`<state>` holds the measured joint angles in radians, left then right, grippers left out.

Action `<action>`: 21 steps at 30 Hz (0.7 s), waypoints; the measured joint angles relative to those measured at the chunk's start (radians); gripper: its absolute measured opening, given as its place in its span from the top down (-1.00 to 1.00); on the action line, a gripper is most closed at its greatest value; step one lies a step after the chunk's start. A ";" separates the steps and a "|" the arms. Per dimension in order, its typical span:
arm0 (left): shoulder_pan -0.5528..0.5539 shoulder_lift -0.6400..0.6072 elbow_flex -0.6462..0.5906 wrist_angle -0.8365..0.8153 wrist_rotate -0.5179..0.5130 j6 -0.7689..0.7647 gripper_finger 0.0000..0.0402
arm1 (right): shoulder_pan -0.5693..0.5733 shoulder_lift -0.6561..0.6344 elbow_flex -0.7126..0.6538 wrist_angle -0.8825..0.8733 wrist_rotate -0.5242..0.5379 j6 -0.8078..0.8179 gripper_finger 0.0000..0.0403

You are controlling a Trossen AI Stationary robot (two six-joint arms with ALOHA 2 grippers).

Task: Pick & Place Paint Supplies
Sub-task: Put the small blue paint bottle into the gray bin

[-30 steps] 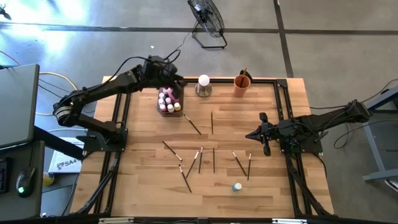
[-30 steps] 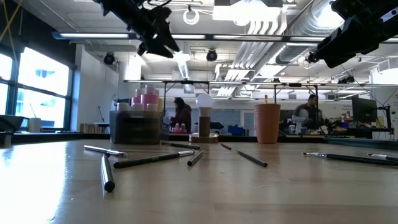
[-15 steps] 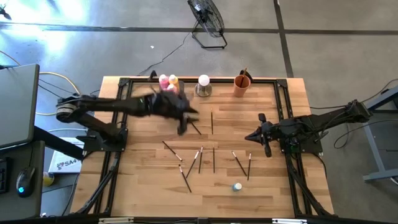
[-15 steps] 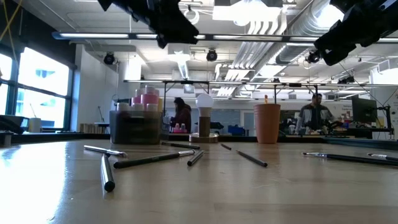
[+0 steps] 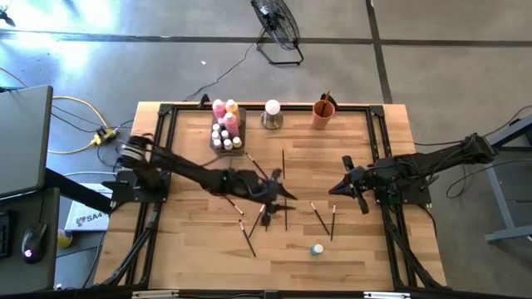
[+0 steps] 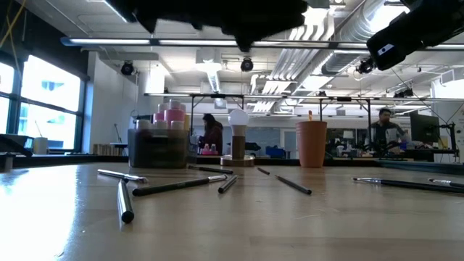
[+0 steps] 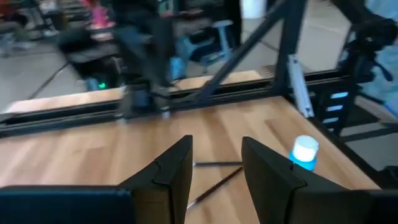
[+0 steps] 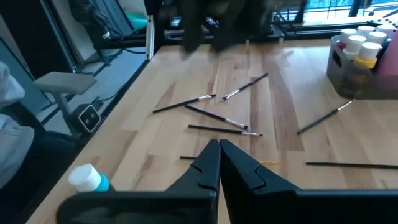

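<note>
Left tool: hovering mid-frame over the scattered brushes, fingers apart, gripping nothing.
Right tool: waiting centre-right, fingers pressed together.
Bottles: sitting in the tray, upper centre of the desk.

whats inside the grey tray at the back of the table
Paint bottles stand in the grey tray: pink bottle, yellow bottle, several white-capped bottles. Their lower parts and the tray floor are hidden.
</note>
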<state>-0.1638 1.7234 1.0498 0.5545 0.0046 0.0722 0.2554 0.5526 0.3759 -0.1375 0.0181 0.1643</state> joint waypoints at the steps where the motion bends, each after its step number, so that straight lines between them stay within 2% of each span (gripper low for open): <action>1: -0.006 0.036 0.006 0.030 0.014 -0.001 0.33 | 0.000 0.000 0.000 0.000 0.002 -0.002 0.99; 5: -0.017 0.160 0.061 0.065 0.049 -0.002 0.33 | 0.000 0.000 0.000 -0.011 0.002 -0.003 0.99; 12: -0.013 0.276 0.158 0.064 0.247 0.050 0.33 | 0.000 0.000 0.000 -0.017 0.007 -0.031 0.99; 15: -0.022 0.321 0.211 0.064 0.296 0.085 0.33 | 0.000 0.000 0.000 -0.015 0.009 -0.034 0.99; 18: -0.023 0.370 0.281 0.030 0.329 0.089 0.31 | 0.000 0.000 0.000 -0.016 0.009 -0.032 0.99; 21: -0.022 0.407 0.347 -0.070 0.344 0.077 0.20 | 0.000 0.000 0.000 -0.016 0.009 -0.031 0.99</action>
<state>-0.1855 2.1299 1.3964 0.4848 0.3487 0.1496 0.2554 0.5529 0.3759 -0.1539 0.0273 0.1337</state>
